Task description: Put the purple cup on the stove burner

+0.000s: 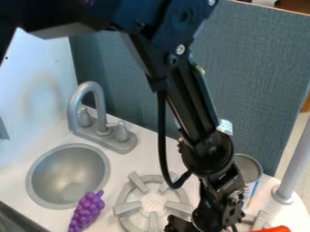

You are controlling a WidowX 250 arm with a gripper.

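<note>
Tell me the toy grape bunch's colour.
The bumpy toy grape bunch is purple, best in camera view.

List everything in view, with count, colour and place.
sink basin: 1, grey, left
faucet: 1, grey, behind the basin
faucet handles: 2, grey, flanking the spout
toy grapes: 1 bunch, purple, at the basin's near right edge
stove burners: 2, grey, bottom centre and lower right
can: 1, greyish, behind the gripper
unclear item: 1, orange-red, bottom edge, right
post: 1, grey, right
counter: 1, white, under these things
panel: 1, blue-grey, behind
side wall: 1, pale, left
robot arm: 1, black, from the top
cable: 1, black, beside the arm
gripper: 1, black, bottom, over the burners
</note>
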